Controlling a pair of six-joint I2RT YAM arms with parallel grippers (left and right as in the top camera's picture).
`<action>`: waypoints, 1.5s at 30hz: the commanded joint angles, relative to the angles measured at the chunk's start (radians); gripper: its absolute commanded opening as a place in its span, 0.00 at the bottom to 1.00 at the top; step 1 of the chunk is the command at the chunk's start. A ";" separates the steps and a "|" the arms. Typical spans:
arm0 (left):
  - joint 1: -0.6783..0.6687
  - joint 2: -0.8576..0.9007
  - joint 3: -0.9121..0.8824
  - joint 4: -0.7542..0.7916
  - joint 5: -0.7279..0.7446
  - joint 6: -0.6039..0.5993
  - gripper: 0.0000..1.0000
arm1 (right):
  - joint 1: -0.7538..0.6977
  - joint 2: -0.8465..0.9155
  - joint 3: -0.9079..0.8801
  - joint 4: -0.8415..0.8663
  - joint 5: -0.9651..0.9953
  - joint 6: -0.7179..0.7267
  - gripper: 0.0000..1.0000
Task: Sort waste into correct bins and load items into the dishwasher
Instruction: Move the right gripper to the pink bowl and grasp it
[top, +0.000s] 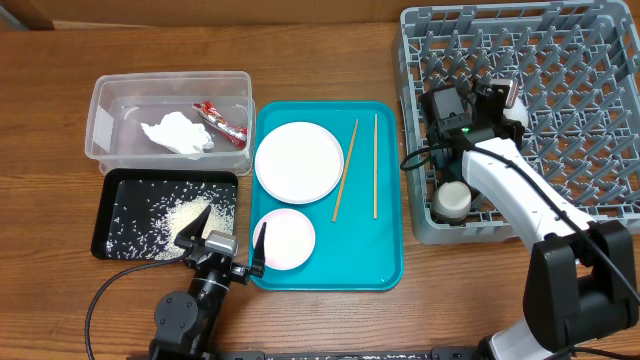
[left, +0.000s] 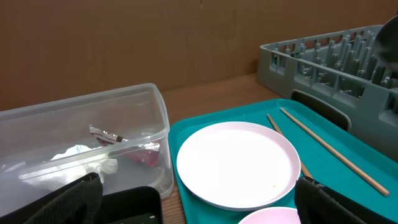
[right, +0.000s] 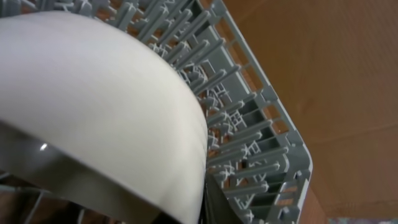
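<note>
A brown wooden table fills the overhead view. In the left wrist view a plain brown wall stands behind it.

At upper left sits the clear tub, holding the crumpled white tissue and, to its right, the red snack wrapper. The wrapper's print is too small to read. Just below the tub lies the black tray, with rice grains scattered over it and heaped toward its lower right.

In the centre is the teal serving tray. It carries the white plate at its upper left and the pink bowl below that. The two chopsticks lie to the right of the plate, one upright in the frame and one slanted.

The grey dish rack takes the upper right, and the small white cup stands in its lower left corner.

The left gripper hangs at the lower edge between the black tray and the teal tray. Its dark fingers are spread wide and hold nothing.

The right gripper is over the left part of the rack. Its wrist view is filled at left by the whitish bowl, tilted, with rack pegs just behind it. The fingers are mostly hidden, but they grip the bowl by its rim.
</note>
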 joint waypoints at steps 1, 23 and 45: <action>0.007 -0.009 -0.003 -0.003 -0.003 -0.017 1.00 | 0.049 -0.001 0.008 -0.048 -0.099 0.015 0.25; 0.007 -0.009 -0.003 -0.003 -0.003 -0.017 1.00 | 0.367 -0.168 0.198 -0.160 -0.895 0.015 0.59; 0.007 -0.009 -0.003 -0.003 -0.003 -0.017 1.00 | 0.568 0.196 0.116 -0.130 -1.322 0.418 0.07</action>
